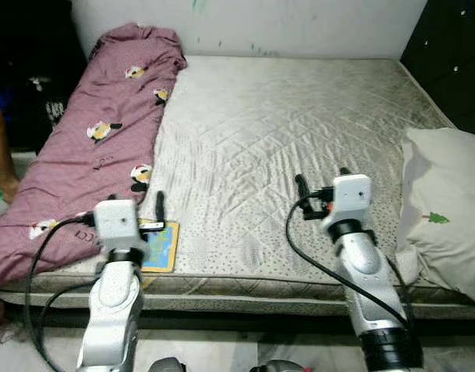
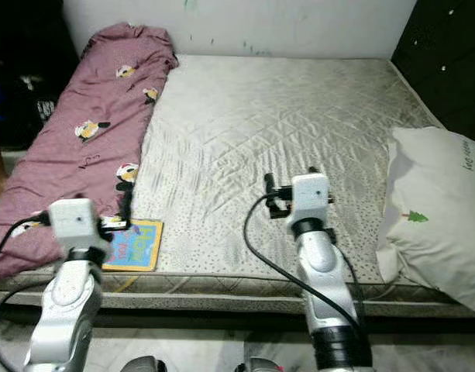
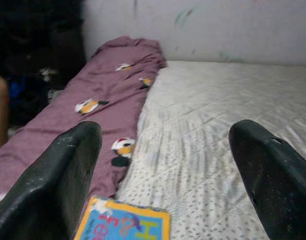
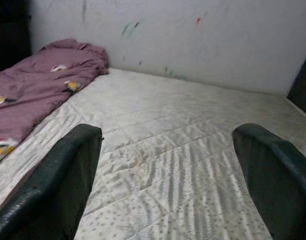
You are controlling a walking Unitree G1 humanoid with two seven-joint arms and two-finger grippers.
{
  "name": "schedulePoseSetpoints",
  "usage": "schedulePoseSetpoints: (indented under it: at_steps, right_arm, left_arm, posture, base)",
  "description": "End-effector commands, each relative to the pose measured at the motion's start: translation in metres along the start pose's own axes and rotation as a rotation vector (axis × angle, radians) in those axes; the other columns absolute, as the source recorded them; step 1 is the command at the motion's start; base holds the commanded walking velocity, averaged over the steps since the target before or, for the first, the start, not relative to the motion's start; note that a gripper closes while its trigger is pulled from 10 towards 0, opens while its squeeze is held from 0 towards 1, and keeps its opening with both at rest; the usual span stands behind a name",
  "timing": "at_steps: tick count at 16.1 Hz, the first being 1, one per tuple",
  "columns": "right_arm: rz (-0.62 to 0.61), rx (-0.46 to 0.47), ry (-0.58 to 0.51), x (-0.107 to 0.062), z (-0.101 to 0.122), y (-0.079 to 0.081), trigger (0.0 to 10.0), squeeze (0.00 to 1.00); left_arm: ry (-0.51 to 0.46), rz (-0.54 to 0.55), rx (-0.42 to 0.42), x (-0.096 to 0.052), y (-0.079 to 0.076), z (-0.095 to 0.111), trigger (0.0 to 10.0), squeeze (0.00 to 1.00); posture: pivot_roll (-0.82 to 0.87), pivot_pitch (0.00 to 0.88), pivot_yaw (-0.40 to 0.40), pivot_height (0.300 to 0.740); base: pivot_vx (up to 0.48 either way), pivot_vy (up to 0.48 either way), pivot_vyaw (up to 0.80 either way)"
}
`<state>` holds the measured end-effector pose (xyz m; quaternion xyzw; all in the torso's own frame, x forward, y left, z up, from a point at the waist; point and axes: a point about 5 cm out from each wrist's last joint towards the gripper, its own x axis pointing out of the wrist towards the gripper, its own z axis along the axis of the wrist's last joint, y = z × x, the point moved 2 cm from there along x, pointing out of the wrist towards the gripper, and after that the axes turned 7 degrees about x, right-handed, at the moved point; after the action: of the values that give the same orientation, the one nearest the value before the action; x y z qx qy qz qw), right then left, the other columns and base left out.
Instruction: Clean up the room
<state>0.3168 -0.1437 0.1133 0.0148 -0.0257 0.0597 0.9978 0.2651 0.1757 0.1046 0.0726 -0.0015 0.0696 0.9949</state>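
1. mattress (image 1: 299, 116), bare and quilted, takes up most of the scene, its far edge against a pale wall (image 1: 299, 23).
2. maroon blanket (image 1: 98, 147) with cartoon prints lies bunched in a long heap along the mattress's left side.
3. white pillow (image 1: 446, 209) with a small green tree print sits at the right edge, partly off the mattress.
4. left gripper (image 3: 167, 175) hovers over the near left corner, fingers spread wide and empty.
5. right gripper (image 4: 167, 175) hovers over the near middle of the mattress, fingers parted, gripping nothing.
6. colourful book (image 1: 160, 246) lies flat at the near edge, just beside the blanket, directly below the left gripper.
7. judgement: the book seems the likeliest first pick. it lies flat, so come in low and slide one finger under its near edge, keeping clear of the blanket fold.
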Motion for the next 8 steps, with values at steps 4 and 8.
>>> schedulePoseSetpoints:
  at_steps: [4, 8]
  right_arm:
    - [0.081, 0.012, 0.012, 0.015, 0.001, 0.015, 10.0, 0.0]
    - [0.068, 0.014, 0.005, 0.015, -0.001, 0.014, 10.0, 0.0]
  left_arm:
    - [-0.003, 0.092, -0.003, -0.01, 0.015, 0.001, 10.0, 0.0]
    - [0.001, 0.062, 0.006, -0.008, 0.012, 0.001, 10.0, 0.0]
  posture:
    - [0.08, 0.041, -0.102, 0.74]
    - [0.06, 0.034, -0.073, 0.74]
  base:
    - [0.0, 0.0, 0.0]
    - [0.0, 0.0, 0.0]
